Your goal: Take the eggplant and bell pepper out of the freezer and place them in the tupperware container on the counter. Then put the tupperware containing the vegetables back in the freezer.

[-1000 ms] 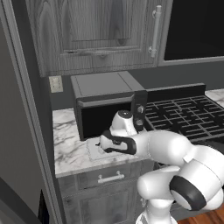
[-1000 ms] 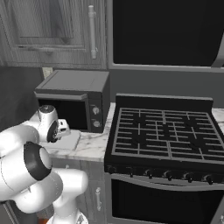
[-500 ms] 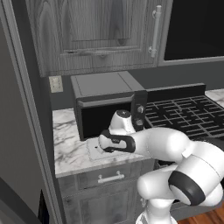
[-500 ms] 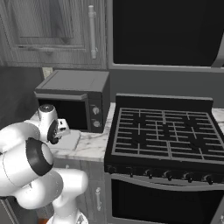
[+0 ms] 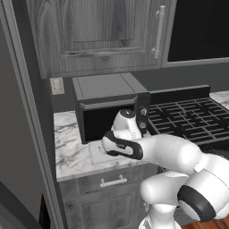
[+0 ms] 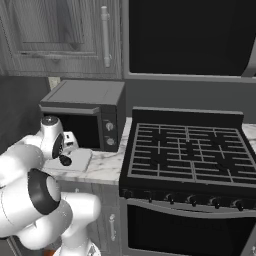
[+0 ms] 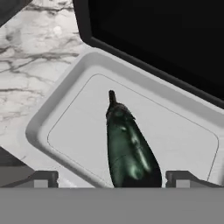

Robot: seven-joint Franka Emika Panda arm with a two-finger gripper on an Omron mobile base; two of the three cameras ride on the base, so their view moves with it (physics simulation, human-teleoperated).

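Jaws apart (clear of it): one eggplant [image 7: 130, 153] lying in one tupperware container [image 7: 57, 109].

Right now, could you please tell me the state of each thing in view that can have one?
eggplant: lying inside the tupperware container, between the spread fingers, free of them.
tupperware container: flat on the counter in front of the microwave, no lid on it.
gripper: open, fingers wide apart, just above the container.
microwave: door shut.
counter: carries the container and microwave.
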